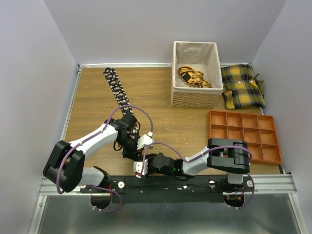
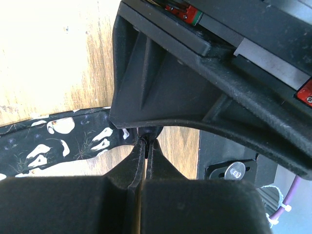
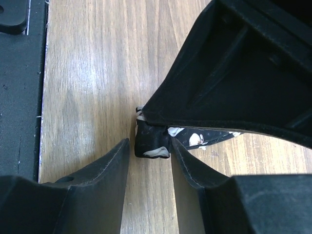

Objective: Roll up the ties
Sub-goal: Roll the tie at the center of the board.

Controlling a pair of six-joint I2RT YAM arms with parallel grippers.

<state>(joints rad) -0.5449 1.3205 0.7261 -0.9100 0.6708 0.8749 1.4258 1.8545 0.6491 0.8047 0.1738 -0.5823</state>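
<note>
One tie (image 1: 115,86), black with small white flowers, lies as a long strip running from the back left of the table toward the arms. Its near end is folded into a small wad (image 3: 148,138), with the strip (image 3: 200,139) leading off to the back left. My left gripper (image 2: 146,141) is shut on that end; in the right wrist view its dark body (image 3: 234,83) hangs over the wad. My right gripper (image 3: 150,142) stands open around the wad, its right finger touching the fabric and its left finger a little apart. Both grippers meet near the front middle (image 1: 134,151).
A lined wicker basket (image 1: 195,100) with a yellow patterned bundle (image 1: 192,76) stands at the back. Plaid cushions (image 1: 242,86) lie to its right. An orange compartment tray (image 1: 249,129) sits at the right. The black mounting rail (image 1: 195,183) runs along the near edge.
</note>
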